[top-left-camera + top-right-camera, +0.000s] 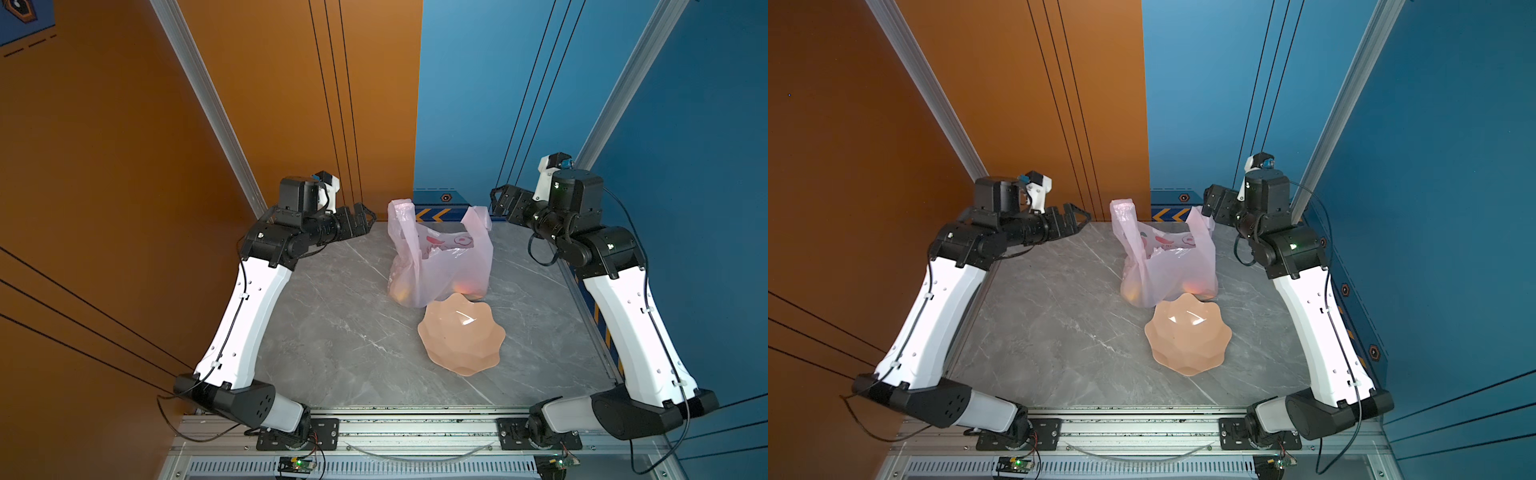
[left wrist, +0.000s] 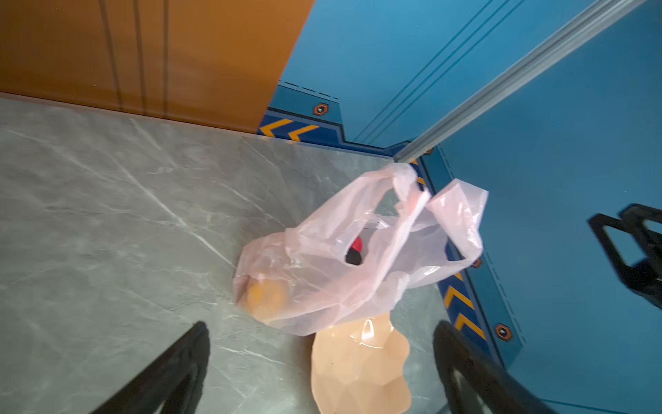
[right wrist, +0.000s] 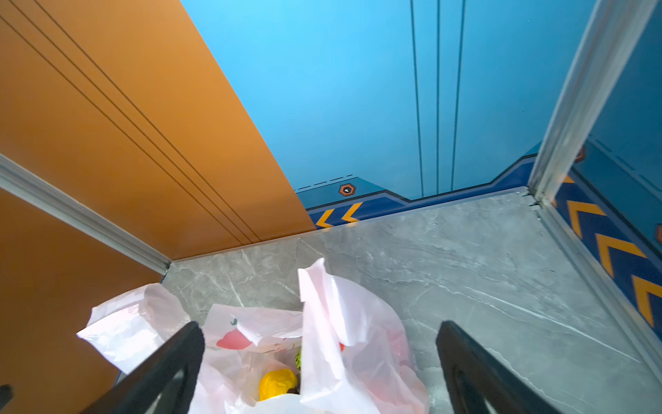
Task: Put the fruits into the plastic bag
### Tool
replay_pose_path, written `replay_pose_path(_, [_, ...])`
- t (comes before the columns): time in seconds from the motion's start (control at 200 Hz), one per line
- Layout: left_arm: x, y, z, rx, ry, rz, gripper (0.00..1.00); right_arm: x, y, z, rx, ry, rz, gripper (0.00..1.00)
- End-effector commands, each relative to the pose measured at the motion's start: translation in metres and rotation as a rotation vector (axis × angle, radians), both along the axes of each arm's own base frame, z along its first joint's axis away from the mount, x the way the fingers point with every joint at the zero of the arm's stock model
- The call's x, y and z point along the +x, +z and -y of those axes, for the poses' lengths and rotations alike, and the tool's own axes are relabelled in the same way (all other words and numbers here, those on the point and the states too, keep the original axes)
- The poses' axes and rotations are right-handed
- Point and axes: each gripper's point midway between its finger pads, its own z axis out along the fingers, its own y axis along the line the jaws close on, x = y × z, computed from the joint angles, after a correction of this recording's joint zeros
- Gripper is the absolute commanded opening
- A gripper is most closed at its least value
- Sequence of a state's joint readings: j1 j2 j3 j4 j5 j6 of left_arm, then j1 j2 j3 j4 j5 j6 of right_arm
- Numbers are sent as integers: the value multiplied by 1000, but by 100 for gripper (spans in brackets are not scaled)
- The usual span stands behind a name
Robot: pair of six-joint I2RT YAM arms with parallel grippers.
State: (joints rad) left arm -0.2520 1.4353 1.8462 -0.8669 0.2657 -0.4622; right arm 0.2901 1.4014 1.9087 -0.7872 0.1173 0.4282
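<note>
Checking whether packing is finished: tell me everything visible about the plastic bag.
The plastic bag is thin, translucent, pale pink and crinkly, with red fruit prints. It sits slumped on the table near the back, mouth open, both loop handles standing up. Fruits show inside: yellow, red, dark. Its base seems to touch the peach bowl. The left hand and right hand are open, gripping nothing.

A peach scalloped bowl point(image 1: 461, 336) sits upright — on the grey marbled tabletop point(image 1: 332, 332).
</note>
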Motion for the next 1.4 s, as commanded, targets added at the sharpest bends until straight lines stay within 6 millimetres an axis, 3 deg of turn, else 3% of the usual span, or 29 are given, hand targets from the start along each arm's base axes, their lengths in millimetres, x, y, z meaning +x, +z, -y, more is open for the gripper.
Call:
replay_pose_path(0.0, [-5, -28, -49, 129, 142, -26, 98, -9, -25, 43, -1, -146, -83, 100])
replay_pose_path(0.05, [-5, -37, -69, 139, 208, -14, 98, -9, -34, 62, 19, -206, -98, 100])
replay_pose_path(0.075, [-5, -43, -80, 145, 246, -11, 98, -9, -50, 73, 24, -242, -127, 100])
replay_pose_path(0.155, [-5, -61, -115, 151, 374, -10, 98, -14, -73, 109, 64, -358, -144, 100])
replay_pose_path(0.235, [-4, -80, -139, 160, 463, 5, 98, -19, -96, 138, 97, -448, -148, 100])
replay_pose_path(0.405, [5, -123, -167, 251, 560, 111, 98, -19, -157, 169, 61, -557, -132, 100])
replay_pose_path(0.441, [3, -141, -172, 279, 581, 119, 98, -21, -170, 172, 45, -579, -114, 100])
replay_pose_path(0.661, [6, -185, -193, 393, 647, 226, 98, -22, -254, 165, -147, -553, -106, 100])
replay_pose_path(0.896, [14, -215, -197, 486, 628, 279, 98, -13, -315, 156, -231, -507, -159, 100])
replay_pose_path(1.176, [26, -251, -189, 525, 558, 316, 98, -4, -338, 151, -317, -442, -111, 100])
replay_pose_path(1.397, [41, -249, -181, 524, 508, 332, 98, -5, -337, 144, -331, -396, -8, 100])
